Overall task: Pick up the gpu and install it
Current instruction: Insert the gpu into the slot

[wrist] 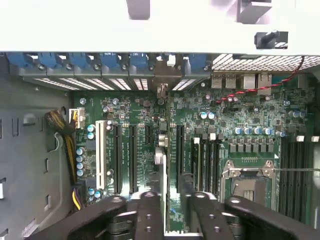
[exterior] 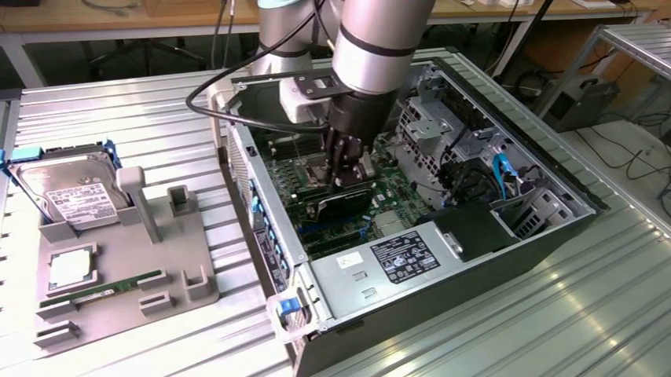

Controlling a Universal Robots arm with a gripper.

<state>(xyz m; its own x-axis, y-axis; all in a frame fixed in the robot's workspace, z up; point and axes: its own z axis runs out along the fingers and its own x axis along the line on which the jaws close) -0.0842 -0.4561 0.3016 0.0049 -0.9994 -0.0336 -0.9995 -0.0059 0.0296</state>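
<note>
The gpu (exterior: 342,206) is a thin black card standing on edge low inside the open computer case (exterior: 545,169), right over the green motherboard (exterior: 390,188). My gripper (exterior: 346,174) reaches straight down into the case and is closing on the card's top edge. In the wrist view the gpu (wrist: 161,160) appears edge-on as a narrow strip between my two black fingers (wrist: 149,212). It lines up with the expansion slots (wrist: 132,157), and its silvery bracket end (wrist: 162,82) is near the blue slot clips. I cannot tell whether the card sits fully in a slot.
A grey parts tray (exterior: 178,271) stands outside the case on the exterior view's left, holding a hard drive (exterior: 68,192), a processor (exterior: 69,269) and a green memory stick (exterior: 100,292). Inside the case are the power supply (exterior: 394,263), the drive cage (exterior: 441,118) and the processor socket (wrist: 250,182).
</note>
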